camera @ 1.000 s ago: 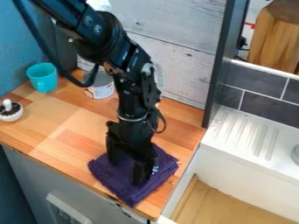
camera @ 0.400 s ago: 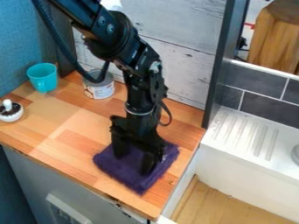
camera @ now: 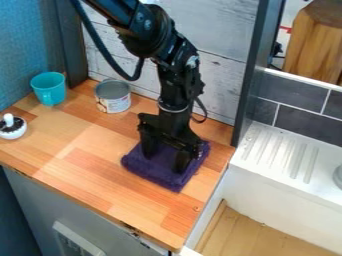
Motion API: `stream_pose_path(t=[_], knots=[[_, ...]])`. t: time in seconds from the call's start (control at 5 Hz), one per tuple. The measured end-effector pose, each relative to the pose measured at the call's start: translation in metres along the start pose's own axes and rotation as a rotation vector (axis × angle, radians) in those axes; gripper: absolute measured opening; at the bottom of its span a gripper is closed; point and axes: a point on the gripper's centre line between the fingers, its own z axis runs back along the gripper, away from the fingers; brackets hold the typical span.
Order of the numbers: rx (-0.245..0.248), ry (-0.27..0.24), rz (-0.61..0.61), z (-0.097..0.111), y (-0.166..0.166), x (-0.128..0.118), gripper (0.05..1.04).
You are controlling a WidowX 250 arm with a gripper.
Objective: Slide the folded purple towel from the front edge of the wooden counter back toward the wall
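The black gripper (camera: 164,160) hangs down over the wooden counter, right of centre, with its two fingers apart. Both fingertips rest on or just at the top of a folded purple cloth (camera: 155,172), which lies flat on the counter. The cloth shows between the fingers and around them. Part of its back edge is hidden behind the gripper.
A metal can (camera: 113,96) and a teal cup (camera: 49,88) stand at the counter's back left. A small white pot (camera: 12,127) sits at the left edge. To the right are a dark upright post (camera: 252,75) and a white sink unit (camera: 284,155).
Gripper and cloth have shifted together away from the counter's front edge, back toward the wall and slightly right. The can, partly covered by the arm before, is now in full view.
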Motion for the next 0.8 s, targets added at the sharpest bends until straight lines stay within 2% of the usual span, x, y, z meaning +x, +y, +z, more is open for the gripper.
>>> stream_pose_path(t=[0.4, 0.8], knots=[[0.01, 0.019, 0.015, -0.001, 0.002, 0.029, 1.002], [-0.002, 0.024, 0.032, -0.001, 0.027, 0.032, 1.001]])
